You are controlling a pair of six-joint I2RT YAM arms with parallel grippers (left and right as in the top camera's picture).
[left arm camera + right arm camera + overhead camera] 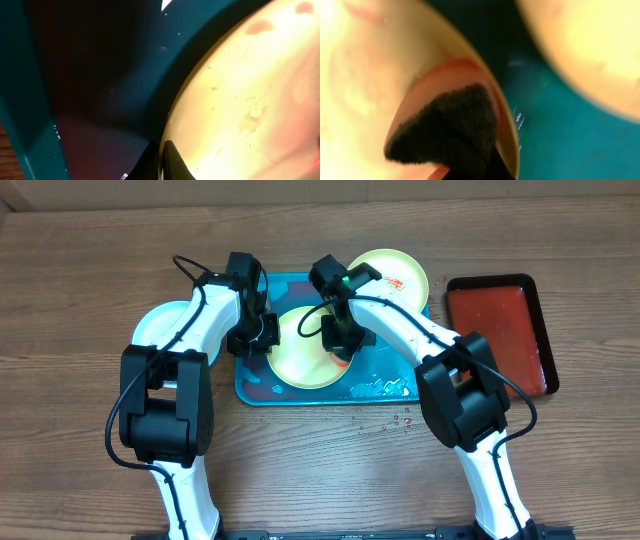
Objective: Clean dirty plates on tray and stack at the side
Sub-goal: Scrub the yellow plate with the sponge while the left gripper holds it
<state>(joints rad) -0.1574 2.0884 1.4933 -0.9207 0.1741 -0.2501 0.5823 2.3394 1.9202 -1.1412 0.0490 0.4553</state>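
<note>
A pale yellow-green plate (300,358) lies in the middle of the turquoise tray (260,385). My left gripper (262,338) is shut on this plate's left rim; in the left wrist view the rim runs between the gripper (161,161) over the smeared plate (250,110) and the tray (30,100). My right gripper (340,348) is shut on a dark sponge (445,127) pressed on the plate's (360,100) right side. A second yellow plate (392,275) with red smears rests at the tray's far right corner. A pale blue-white plate (160,328) lies left of the tray, beneath my left arm.
A red tray with a black rim (500,330) stands to the right of the turquoise tray. Water pools on the tray's near right part (385,387), and droplets (400,420) dot the wooden table just in front of it.
</note>
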